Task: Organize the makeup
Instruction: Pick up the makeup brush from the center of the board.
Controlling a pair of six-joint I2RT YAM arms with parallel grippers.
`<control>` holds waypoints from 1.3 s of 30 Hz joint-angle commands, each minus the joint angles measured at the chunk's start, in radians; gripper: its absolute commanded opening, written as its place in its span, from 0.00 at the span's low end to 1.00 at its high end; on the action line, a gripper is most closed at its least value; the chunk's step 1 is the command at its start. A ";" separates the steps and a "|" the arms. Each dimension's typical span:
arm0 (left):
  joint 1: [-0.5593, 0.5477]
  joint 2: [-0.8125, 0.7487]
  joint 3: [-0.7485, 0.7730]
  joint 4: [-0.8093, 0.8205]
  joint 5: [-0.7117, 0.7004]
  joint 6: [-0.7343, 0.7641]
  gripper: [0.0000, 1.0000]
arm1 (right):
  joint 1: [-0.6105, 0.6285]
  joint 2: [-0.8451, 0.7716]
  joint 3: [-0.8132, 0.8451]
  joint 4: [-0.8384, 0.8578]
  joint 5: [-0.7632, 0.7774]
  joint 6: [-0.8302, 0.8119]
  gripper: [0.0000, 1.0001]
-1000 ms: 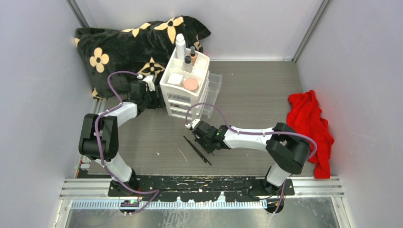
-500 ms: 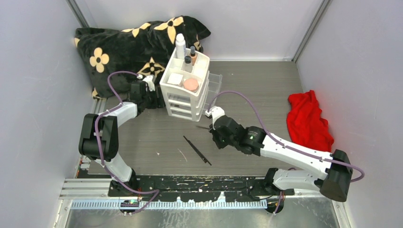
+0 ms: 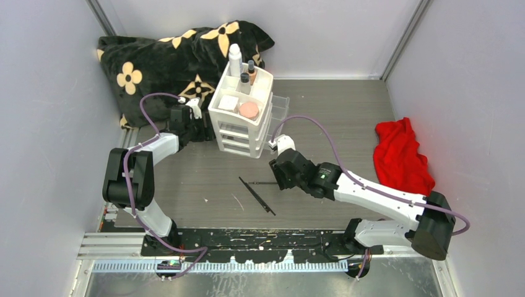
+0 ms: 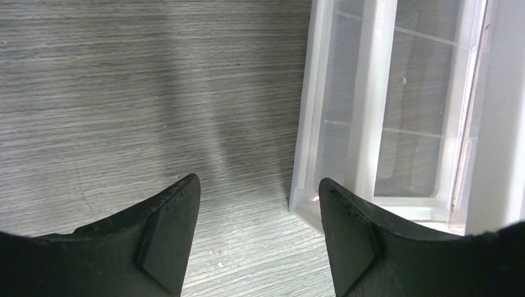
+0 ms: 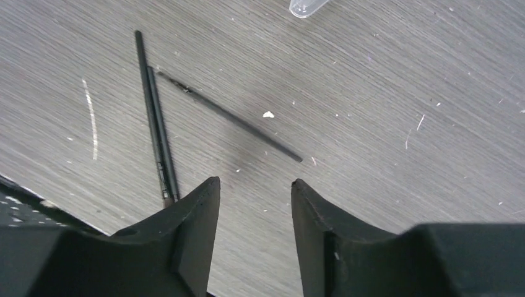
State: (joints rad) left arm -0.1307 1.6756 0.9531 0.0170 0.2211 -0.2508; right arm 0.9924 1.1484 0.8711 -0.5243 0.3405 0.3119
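Note:
On top of the white drawer unit (image 3: 238, 127) stand a white bottle (image 3: 235, 60) and two tan dark-capped bottles (image 3: 245, 80), with a white square box (image 3: 228, 103) and a pink compact (image 3: 249, 110) beside them. Two thin black pencils (image 5: 156, 133) lie side by side on the table. A third, thinner pencil (image 5: 230, 117) lies slanted just ahead of my right gripper (image 5: 255, 182). That gripper is open with nothing between its fingers, and it hovers over the thin pencil (image 3: 260, 183). My left gripper (image 4: 259, 182) is open and empty at the unit's lower left corner (image 4: 309, 198).
A clear drawer (image 3: 278, 114) sticks out of the unit's right side; its corner (image 5: 306, 6) shows in the right wrist view. A black flowered cushion (image 3: 167, 59) lies at the back left. A red cloth (image 3: 402, 161) lies on the right by the wall.
My right gripper lifted a thin pencil from beside the other two. It has now opened, and that pencil lies loose on the table. The left arm is unmoved.

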 commanded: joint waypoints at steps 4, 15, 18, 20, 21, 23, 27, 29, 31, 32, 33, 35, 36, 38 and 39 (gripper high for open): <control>-0.009 -0.015 0.027 0.028 0.030 -0.003 0.71 | -0.022 0.097 0.032 0.066 -0.003 -0.122 0.72; -0.007 -0.017 0.026 0.024 0.021 0.001 0.71 | -0.024 0.344 0.105 0.075 -0.245 -0.322 0.28; -0.007 -0.019 0.026 0.024 0.021 0.001 0.71 | -0.023 0.365 0.116 0.099 -0.258 -0.363 0.30; -0.007 -0.020 0.026 0.024 0.020 0.001 0.71 | -0.023 0.381 0.126 0.112 -0.267 -0.383 0.31; -0.008 -0.019 0.026 0.024 0.020 0.001 0.71 | -0.023 0.390 0.132 0.114 -0.271 -0.392 0.31; -0.007 -0.018 0.026 0.024 0.020 0.004 0.71 | -0.026 0.412 0.147 0.118 -0.276 -0.410 0.36; -0.004 -0.016 0.024 0.026 0.019 0.003 0.71 | -0.034 0.465 0.174 0.123 -0.326 -0.458 0.40; -0.002 -0.017 0.024 0.026 0.019 0.004 0.71 | -0.045 0.491 0.183 0.128 -0.349 -0.481 0.41; 0.001 -0.017 0.024 0.027 0.018 0.004 0.71 | -0.061 0.512 0.188 0.133 -0.383 -0.495 0.41; 0.000 -0.017 0.024 0.027 0.018 0.004 0.71 | -0.069 0.521 0.192 0.133 -0.403 -0.503 0.41; 0.001 -0.016 0.024 0.028 0.018 0.004 0.71 | -0.076 0.528 0.192 0.139 -0.420 -0.509 0.41; 0.002 -0.015 0.024 0.028 0.019 0.004 0.71 | -0.092 0.532 0.186 0.149 -0.436 -0.521 0.41; 0.003 -0.014 0.025 0.028 0.020 0.003 0.71 | -0.097 0.535 0.184 0.153 -0.436 -0.525 0.41; 0.003 -0.012 0.025 0.029 0.020 0.004 0.71 | -0.109 0.542 0.181 0.156 -0.435 -0.532 0.41; 0.002 -0.010 0.025 0.029 0.020 0.003 0.71 | -0.115 0.544 0.179 0.160 -0.437 -0.535 0.41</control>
State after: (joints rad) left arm -0.1295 1.6756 0.9531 0.0170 0.2211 -0.2508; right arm 0.8982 1.6932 1.0222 -0.4141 -0.0589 -0.1833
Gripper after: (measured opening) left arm 0.709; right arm 0.410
